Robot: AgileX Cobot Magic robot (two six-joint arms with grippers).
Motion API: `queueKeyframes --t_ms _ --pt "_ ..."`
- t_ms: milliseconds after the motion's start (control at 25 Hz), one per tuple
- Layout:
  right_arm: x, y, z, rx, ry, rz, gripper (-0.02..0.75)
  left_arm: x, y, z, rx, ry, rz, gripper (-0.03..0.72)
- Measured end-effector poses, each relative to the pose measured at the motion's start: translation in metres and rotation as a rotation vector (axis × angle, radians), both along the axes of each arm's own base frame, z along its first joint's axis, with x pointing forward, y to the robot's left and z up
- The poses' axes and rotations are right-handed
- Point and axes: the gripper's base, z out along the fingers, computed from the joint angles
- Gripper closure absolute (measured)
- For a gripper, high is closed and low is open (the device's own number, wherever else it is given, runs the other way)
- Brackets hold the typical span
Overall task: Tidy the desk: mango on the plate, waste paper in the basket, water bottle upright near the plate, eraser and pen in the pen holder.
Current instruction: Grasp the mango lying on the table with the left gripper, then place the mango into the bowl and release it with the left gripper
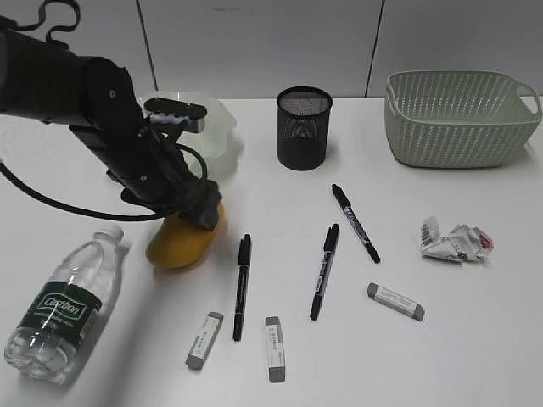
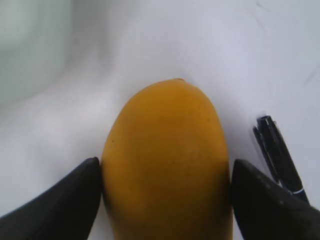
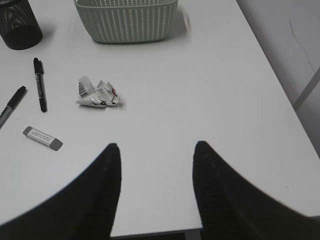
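Right gripper: I saw the jaws parted over bare desk, gripping nothing.
Waste paper: lay apart from basket.
Pen holder: top left corner.
Pen: beside eraser.

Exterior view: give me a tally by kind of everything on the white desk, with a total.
Black pens: 3
Grey erasers: 3
Yellow-orange mango: 1
Clear water bottle lying on its side: 1
Crumpled white waste paper: 1
Black mesh pen holder: 1
Sage-green perforated basket: 1
Pale green ruffled plate: 1
Total: 12
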Motion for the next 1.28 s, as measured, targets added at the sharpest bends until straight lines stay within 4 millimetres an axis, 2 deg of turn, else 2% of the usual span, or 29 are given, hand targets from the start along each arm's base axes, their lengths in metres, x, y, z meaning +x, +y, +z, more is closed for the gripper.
queueKeyframes --t_ms 240,440,560,720,760,840,920,1040,1200,1280 --pt "0.000 0.000 0.000 0.000 0.001 0.000 0.357 0.002 -0.001 -0.002 0.001 0.004 0.002 0.123" --pt "0.000 0.000 0.000 0.000 0.001 0.000 0.357 -0.002 0.000 0.009 -0.009 -0.015 -0.001 0.127" --pt "0.000 0.000 0.000 0.000 0.001 0.000 0.357 -0.004 0.001 0.042 -0.059 -0.114 0.002 0.127" --pt "0.000 0.000 0.000 0.000 0.001 0.000 0.357 -0.005 0.004 0.105 -0.180 -0.379 0.019 0.127" --pt "0.000 0.000 0.000 0.000 0.001 0.000 0.357 -0.002 0.006 0.116 -0.205 -0.461 0.028 0.127" --pt "0.000 0.000 0.000 0.000 0.001 0.000 0.357 0.010 0.013 0.126 -0.225 -0.598 0.044 0.127" --pt "0.000 0.000 0.000 0.000 0.001 0.000 0.357 0.029 0.025 0.119 -0.219 -0.686 0.077 0.127" --pt "0.000 0.000 0.000 0.001 0.001 0.000 0.357 0.061 0.041 0.085 -0.184 -0.688 0.133 0.127" --pt "0.000 0.000 0.000 0.001 0.001 0.000 0.357 0.085 0.042 0.038 -0.126 -0.587 0.135 0.127" --pt "0.000 0.000 0.000 0.001 0.000 0.001 0.357 0.092 0.040 0.029 -0.118 -0.570 0.133 0.127"
